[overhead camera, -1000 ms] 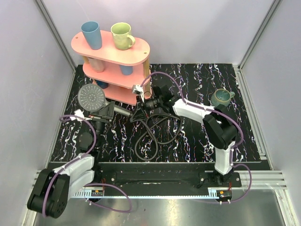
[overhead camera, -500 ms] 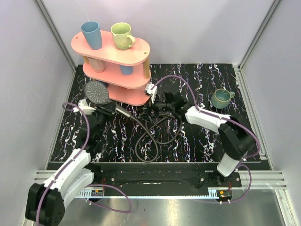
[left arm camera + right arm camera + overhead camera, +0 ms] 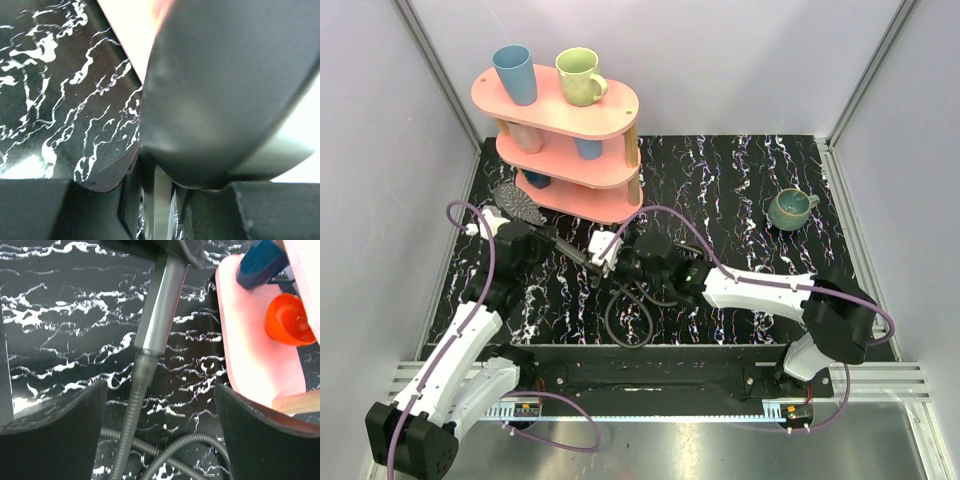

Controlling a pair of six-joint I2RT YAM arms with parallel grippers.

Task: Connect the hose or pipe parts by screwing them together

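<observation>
The dark grey shower head hangs tilted beside the pink shelf's foot, and its back fills the left wrist view. My left gripper is shut on its straight handle. That handle runs down to the hose's end sleeve, which butts against it in line. The black hose coils on the table. My right gripper is open, with its fingers wide on either side of the hose and touching nothing.
A pink three-tier shelf stands at the back left, with a blue cup and a green mug on top. An orange cup sits lower down. A teal mug stands at the back right.
My right gripper has opened, let go of the hose end and shifted left and nearer. My left gripper has turned nearly in place, tilting the shower head edge-on by the shelf.
</observation>
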